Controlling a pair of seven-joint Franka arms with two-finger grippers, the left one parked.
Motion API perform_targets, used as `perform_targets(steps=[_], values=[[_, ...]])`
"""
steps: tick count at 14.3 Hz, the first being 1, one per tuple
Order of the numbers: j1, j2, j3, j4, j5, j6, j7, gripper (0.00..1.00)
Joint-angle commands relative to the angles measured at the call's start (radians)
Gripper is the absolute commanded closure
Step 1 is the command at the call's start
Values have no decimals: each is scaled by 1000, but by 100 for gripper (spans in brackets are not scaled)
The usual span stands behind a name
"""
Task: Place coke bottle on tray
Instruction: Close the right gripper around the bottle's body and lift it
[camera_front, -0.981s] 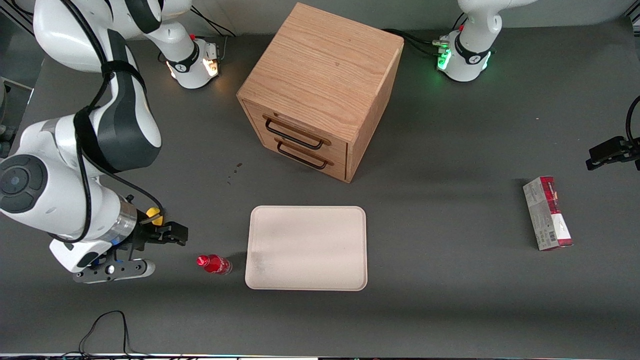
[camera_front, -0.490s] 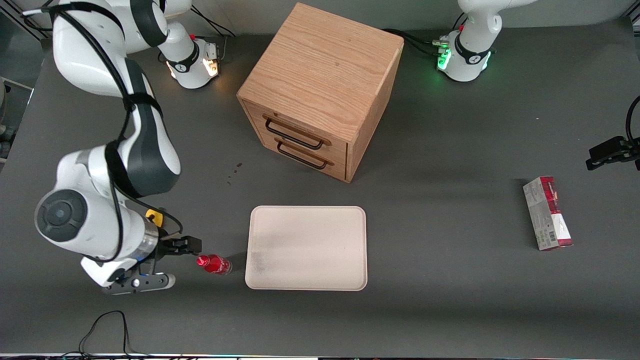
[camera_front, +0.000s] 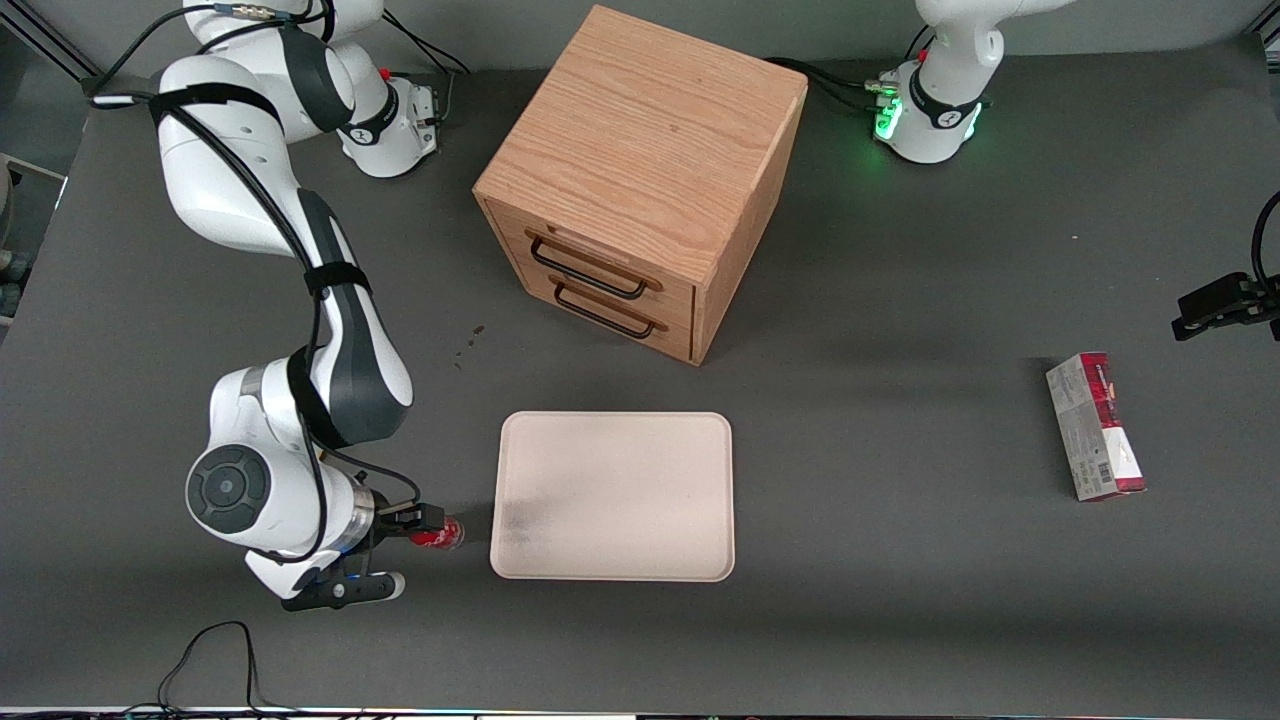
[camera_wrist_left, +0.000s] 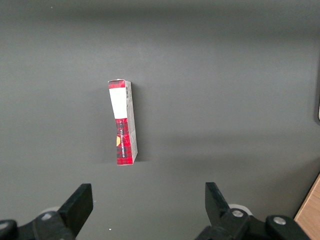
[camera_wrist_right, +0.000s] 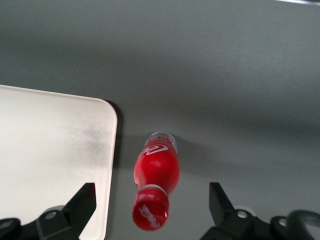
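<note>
Gripper (camera_front: 392, 548): well above the table at the working arm's end, just beside the tray. Fingers (camera_wrist_right: 80, 205) spread wide, with nothing held; the bottle's cap lies between them, untouched on either side.
Coke bottle (camera_front: 440, 534): standing upright on the table, just beside the tray's short edge but apart from it. Red cap points up, base on the table.
Tray (camera_front: 615, 495): flat, bare, with a grey smudge at the corner nearest the bottle.
Step in hand: judged to be the approach for the grasp; bottle not yet taken, nothing yet on the tray.
Doing it well: advance until the fingers straddle the red body and not the narrow cap, centre it, then close squarely. A standing bottle is likely to tip if one finger meets it first. Lift clear of the tray's low rim before carrying across.
Obstructions: none seen between bottle and tray.
Wooden drawer cabinet (camera_front: 640, 180): farther from the front camera than the tray, both drawers closed, clear of the route.
Red-and-grey carton (camera_front: 1095, 427): lying toward the parked arm's end, well apart.
</note>
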Motion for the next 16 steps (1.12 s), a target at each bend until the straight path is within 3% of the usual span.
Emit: perform_targets(steps=[1, 14, 16], values=[[-29, 32, 34, 45, 17, 2, 2, 0], [-20, 29, 28, 38, -15, -52, 2, 1], [-15, 29, 30, 36, -32, -52, 2, 31]])
